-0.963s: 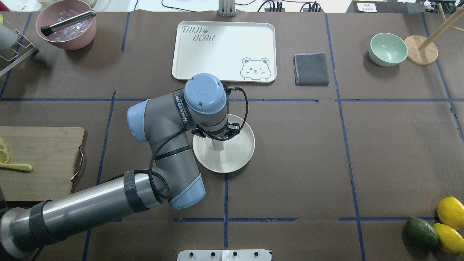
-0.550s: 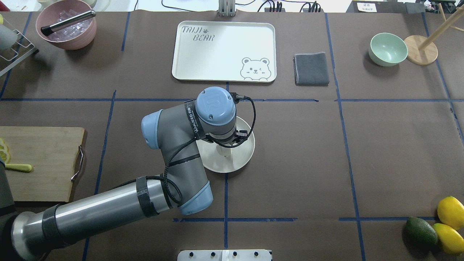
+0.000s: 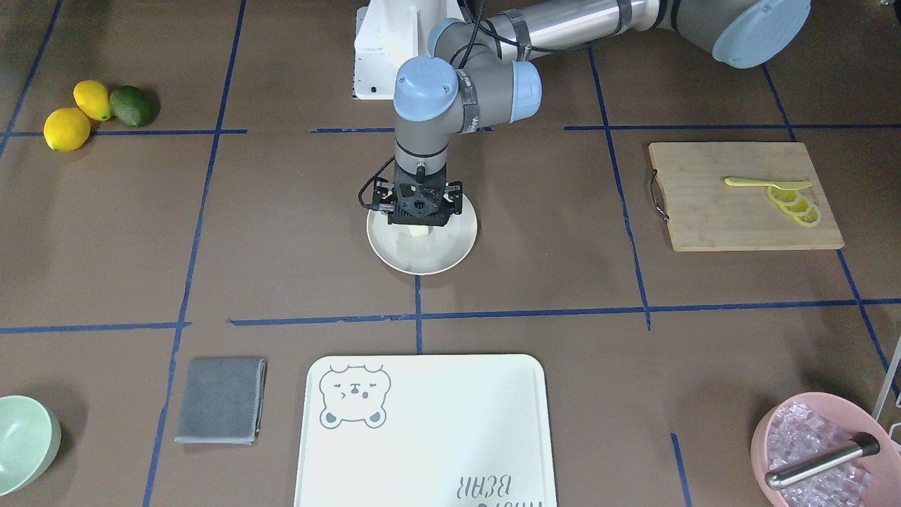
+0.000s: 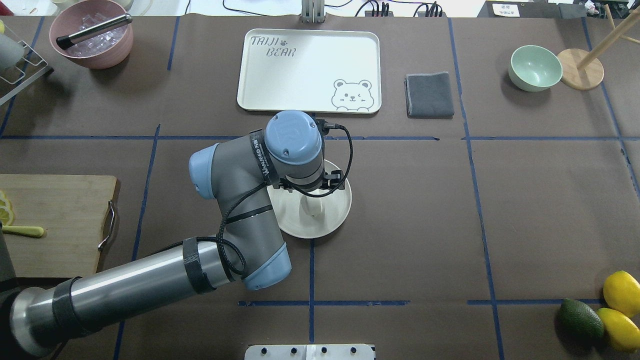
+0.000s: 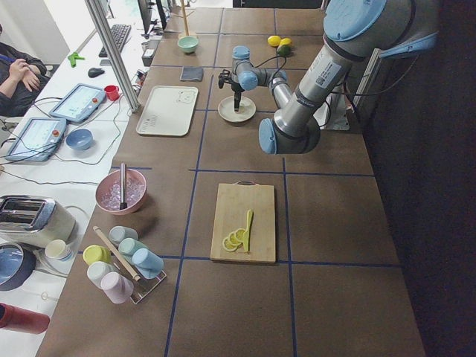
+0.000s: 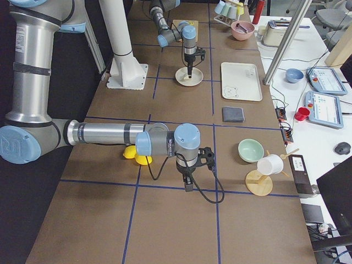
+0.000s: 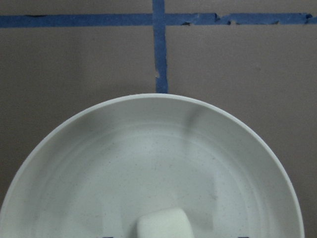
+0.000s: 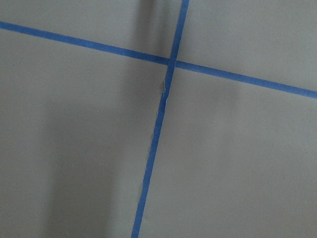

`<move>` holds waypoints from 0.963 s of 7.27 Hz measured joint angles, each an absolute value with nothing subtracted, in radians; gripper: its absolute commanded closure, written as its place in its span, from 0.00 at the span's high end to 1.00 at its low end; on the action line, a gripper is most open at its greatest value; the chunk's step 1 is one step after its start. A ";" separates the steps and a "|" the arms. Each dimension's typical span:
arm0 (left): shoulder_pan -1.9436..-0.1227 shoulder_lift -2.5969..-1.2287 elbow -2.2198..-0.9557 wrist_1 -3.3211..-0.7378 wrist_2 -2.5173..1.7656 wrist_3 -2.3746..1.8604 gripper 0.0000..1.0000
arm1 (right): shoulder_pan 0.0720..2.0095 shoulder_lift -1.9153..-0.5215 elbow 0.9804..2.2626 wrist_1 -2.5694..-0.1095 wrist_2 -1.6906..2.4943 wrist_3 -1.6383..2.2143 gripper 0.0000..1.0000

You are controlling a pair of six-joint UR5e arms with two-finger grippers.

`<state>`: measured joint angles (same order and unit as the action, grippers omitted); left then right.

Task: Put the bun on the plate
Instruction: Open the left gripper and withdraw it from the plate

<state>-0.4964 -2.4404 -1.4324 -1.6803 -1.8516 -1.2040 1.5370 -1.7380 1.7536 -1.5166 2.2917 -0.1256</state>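
Observation:
The bun (image 4: 314, 207) is a small off-white lump lying near the middle of the round cream plate (image 4: 336, 220). In the left wrist view the bun (image 7: 163, 224) sits at the bottom edge on the plate (image 7: 148, 148), with dark finger tips just showing wide on either side of it. My left gripper (image 3: 418, 222) hangs straight above the bun (image 3: 419, 232), open and a little clear of it. My right gripper (image 6: 188, 186) points down over bare table near a blue tape cross; I cannot tell whether it is open or shut.
A bear-print tray (image 4: 309, 70), a grey cloth (image 4: 430, 95) and a green bowl (image 4: 535, 67) lie beyond the plate. A pink bowl of ice (image 4: 92, 35) stands far left. A cutting board (image 4: 55, 225) is at the left, and lemons with an avocado (image 4: 580, 320) at the near right.
My left arm shifted only a little over the plate's middle, and its gripper opened to let go of the bun. The bun stays lying on the plate.

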 measured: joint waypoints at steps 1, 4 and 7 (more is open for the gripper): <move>-0.533 -2.404 -1.502 -1.619 -1.892 -1.148 1.00 | 1.537 -1.743 1.755 -1.516 2.295 -0.126 1.00; -0.738 -2.122 -1.795 -1.491 -2.079 -0.831 1.00 | 1.537 -1.746 1.755 -1.516 2.296 -0.126 1.00; -1.090 -1.815 -1.891 -1.473 -2.284 -0.402 1.00 | 1.537 -1.745 1.754 -1.516 2.296 -0.124 1.00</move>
